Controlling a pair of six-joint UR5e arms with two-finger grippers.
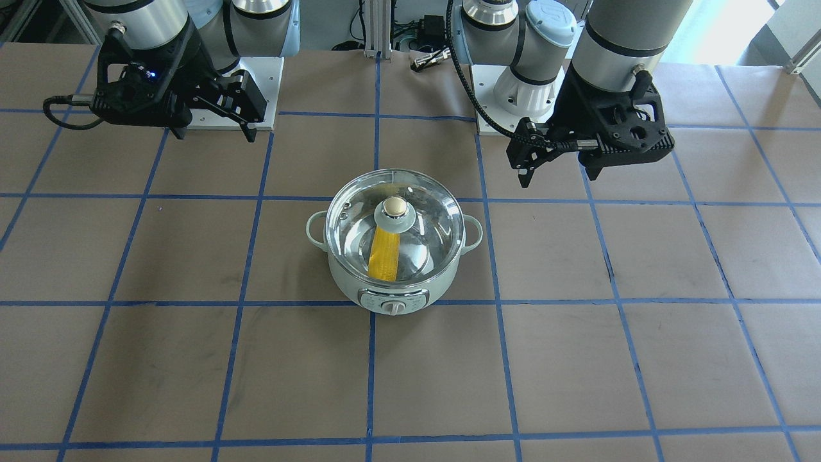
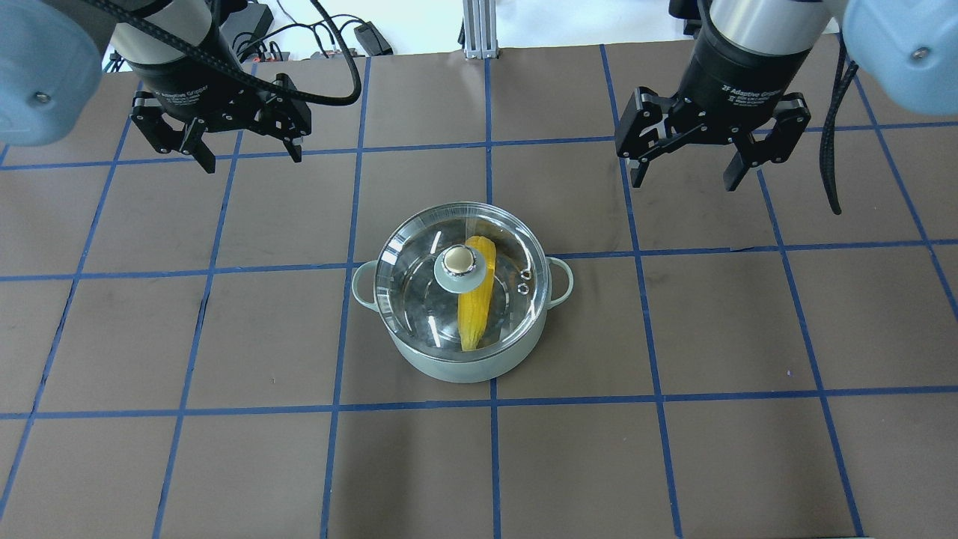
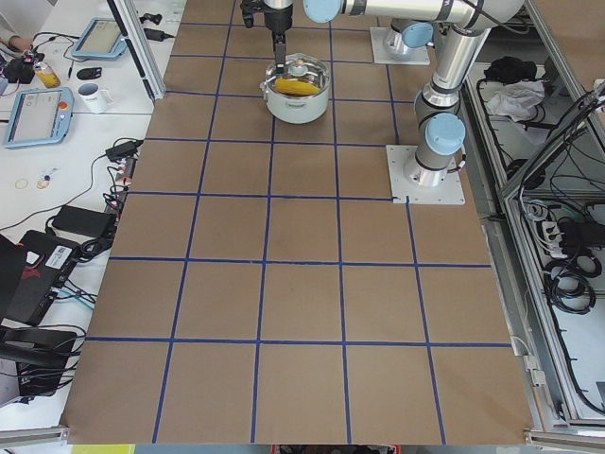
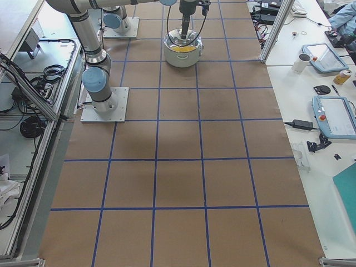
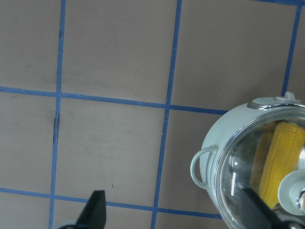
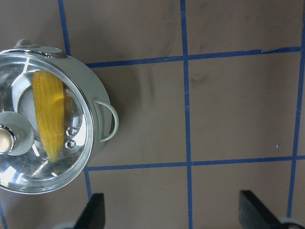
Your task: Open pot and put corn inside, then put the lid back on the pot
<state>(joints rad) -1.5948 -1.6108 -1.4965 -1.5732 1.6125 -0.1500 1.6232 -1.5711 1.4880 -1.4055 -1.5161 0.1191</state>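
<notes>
The mint-green pot [image 2: 479,368] [image 1: 346,285] stands mid-table with the glass lid [image 2: 408,296] [image 1: 430,212] seated on it, its cream knob [image 2: 459,260] on top. Through the glass the yellow corn [image 2: 474,314] [image 1: 384,253] lies inside the pot. My left gripper [image 2: 245,153] [image 1: 524,172] hangs open above the table, back and to the pot's left. High at the back right, my right gripper [image 2: 685,176] [image 1: 215,131] is open too, and nothing sits between its fingers. The wrist views show the pot [image 5: 212,143] [image 6: 93,90], the corn [image 5: 279,160] [image 6: 50,114] and bare table.
Brown paper with a blue tape grid [image 2: 494,397] covers the table. The arm bases [image 1: 519,90] [image 1: 256,70] stand at the robot side. A side bench with tablets [image 3: 38,104] and a mug [image 3: 93,95] lies beyond the table's far edge.
</notes>
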